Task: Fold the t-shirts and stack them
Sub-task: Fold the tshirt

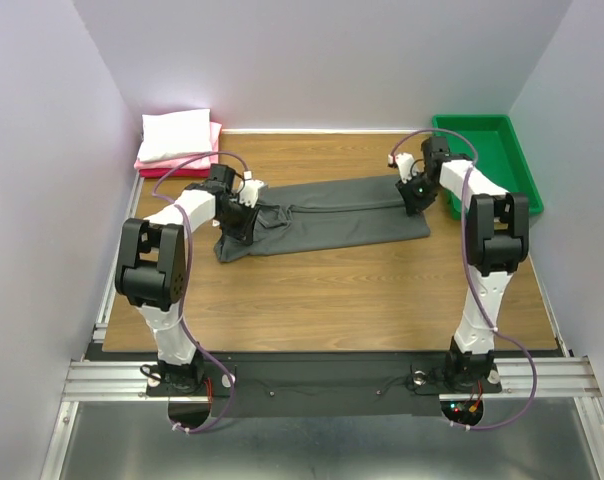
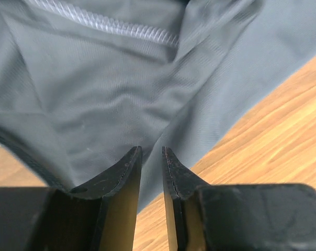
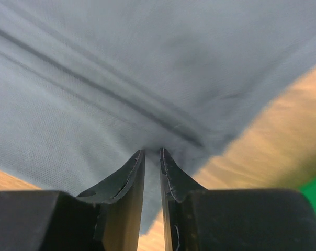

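The dark charcoal grey t-shirt (image 1: 322,215) lies stretched across the middle of the wooden table, folded lengthwise. My left gripper (image 1: 244,205) is part open over its left end, where the cloth bunches; the grey cloth (image 2: 111,99) with a white stitched seam fills the left wrist view and runs under my jaws at the left gripper (image 2: 151,151). My right gripper (image 1: 415,195) is part open over its right end; the cloth (image 3: 121,83) is under the right gripper (image 3: 151,152). A white folded shirt (image 1: 175,134) rests on pink and red folded shirts (image 1: 214,145) at the back left.
A green plastic tray (image 1: 492,160) stands at the back right, next to my right arm. Bare wooden table (image 1: 342,300) lies in front of the grey shirt. Pale walls close in on the left, back and right.
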`<move>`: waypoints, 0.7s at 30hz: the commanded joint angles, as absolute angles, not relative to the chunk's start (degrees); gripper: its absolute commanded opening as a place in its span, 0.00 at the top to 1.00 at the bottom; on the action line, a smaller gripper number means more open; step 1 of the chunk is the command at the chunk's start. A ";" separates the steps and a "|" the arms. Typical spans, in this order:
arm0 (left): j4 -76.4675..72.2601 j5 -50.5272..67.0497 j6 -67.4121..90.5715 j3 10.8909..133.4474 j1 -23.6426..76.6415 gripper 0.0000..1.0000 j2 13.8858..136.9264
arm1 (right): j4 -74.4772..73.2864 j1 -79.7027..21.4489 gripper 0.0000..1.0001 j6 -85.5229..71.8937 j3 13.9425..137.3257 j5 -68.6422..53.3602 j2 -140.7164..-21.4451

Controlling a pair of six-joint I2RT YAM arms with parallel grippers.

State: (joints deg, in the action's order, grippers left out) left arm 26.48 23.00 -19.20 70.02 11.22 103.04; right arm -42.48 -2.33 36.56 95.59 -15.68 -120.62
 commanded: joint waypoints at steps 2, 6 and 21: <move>24.88 18.99 -17.31 69.00 11.34 0.68 105.11 | -42.28 -2.64 0.78 37.09 91.67 -13.98 -121.56; 23.73 15.30 -18.37 71.27 9.76 0.70 109.50 | -42.45 -3.43 0.80 38.40 81.94 -13.62 -117.87; 33.84 18.98 -19.08 126.84 10.20 0.68 133.34 | -55.29 -9.58 0.82 38.85 78.56 -29.53 -98.87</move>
State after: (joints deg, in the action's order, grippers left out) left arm 30.65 16.73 -20.71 121.64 9.91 138.19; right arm -54.83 -11.77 40.23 69.36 -25.61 -100.20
